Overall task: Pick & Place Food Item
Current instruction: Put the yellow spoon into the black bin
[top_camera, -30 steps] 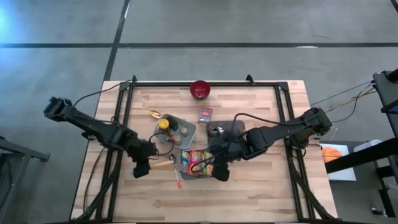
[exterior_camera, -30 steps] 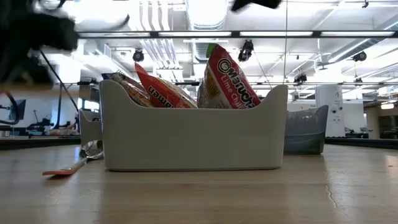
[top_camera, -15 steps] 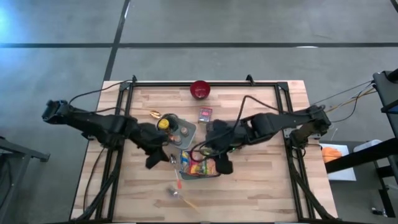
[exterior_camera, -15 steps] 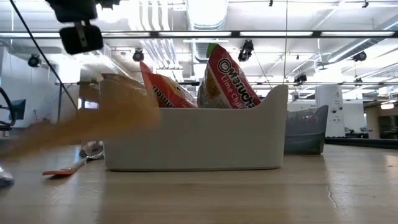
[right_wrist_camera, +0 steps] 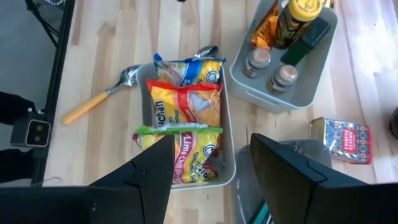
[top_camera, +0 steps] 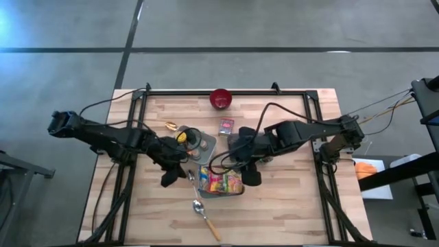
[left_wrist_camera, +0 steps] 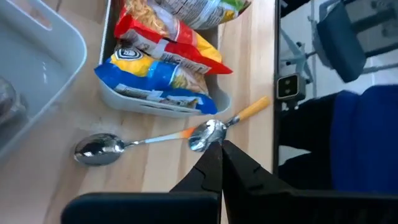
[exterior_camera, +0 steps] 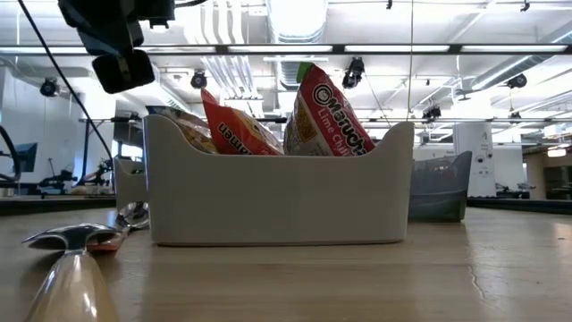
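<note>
A white bin near the table's middle holds several ramen packets, standing on edge. My left gripper hangs shut and empty above the table just left of the bin. My right gripper is open and empty above the bin's right end. A spoon with a yellow handle lies flat on the table, nearer the front edge than the bin. A smaller spoon with an orange neck lies by the bin's left wall.
A grey tray with bottles and jars stands behind the bin. A grey tub sits below my right arm. A small printed packet and a red bowl lie farther back. Bare wood runs along the front edge.
My left gripper has risen and moved toward the bin. The yellow-handled spoon, which that gripper held above the table, has shot toward the near edge and come to rest in front of the bin. My right gripper has lifted from the bin's near right corner and rolled, staying open.
</note>
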### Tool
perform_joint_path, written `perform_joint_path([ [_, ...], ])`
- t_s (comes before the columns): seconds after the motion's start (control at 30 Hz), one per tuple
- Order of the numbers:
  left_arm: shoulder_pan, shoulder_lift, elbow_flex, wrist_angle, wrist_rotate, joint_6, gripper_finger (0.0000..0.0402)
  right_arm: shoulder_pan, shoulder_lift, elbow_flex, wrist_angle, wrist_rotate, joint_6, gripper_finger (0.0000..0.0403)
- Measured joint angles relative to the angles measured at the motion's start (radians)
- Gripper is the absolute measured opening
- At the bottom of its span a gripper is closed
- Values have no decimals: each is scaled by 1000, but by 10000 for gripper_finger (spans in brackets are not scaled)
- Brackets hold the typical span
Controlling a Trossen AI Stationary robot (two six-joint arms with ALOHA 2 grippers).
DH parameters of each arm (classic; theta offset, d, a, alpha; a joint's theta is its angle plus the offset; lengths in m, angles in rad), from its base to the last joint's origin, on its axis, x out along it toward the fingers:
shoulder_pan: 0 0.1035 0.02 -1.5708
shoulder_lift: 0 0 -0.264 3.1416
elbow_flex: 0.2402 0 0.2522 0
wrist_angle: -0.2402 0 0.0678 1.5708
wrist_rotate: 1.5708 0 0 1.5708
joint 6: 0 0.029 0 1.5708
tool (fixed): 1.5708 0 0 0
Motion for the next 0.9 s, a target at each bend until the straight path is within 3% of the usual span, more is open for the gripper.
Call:
perform_joint_path([
  [0.33, -80, 7, -42, -1, -254, 339, 8, -2, -17, -46, 3, -6, 48, 208],
  [0.7, -132, 88, -44, 18, -283, 519, 165, 5, -40, -76, 10, -25, 139, 208],
  [0.9, -184, 212, -68, 51, -283, 699, 209, 27, -40, -76, 10, -25, 150, 208],
])
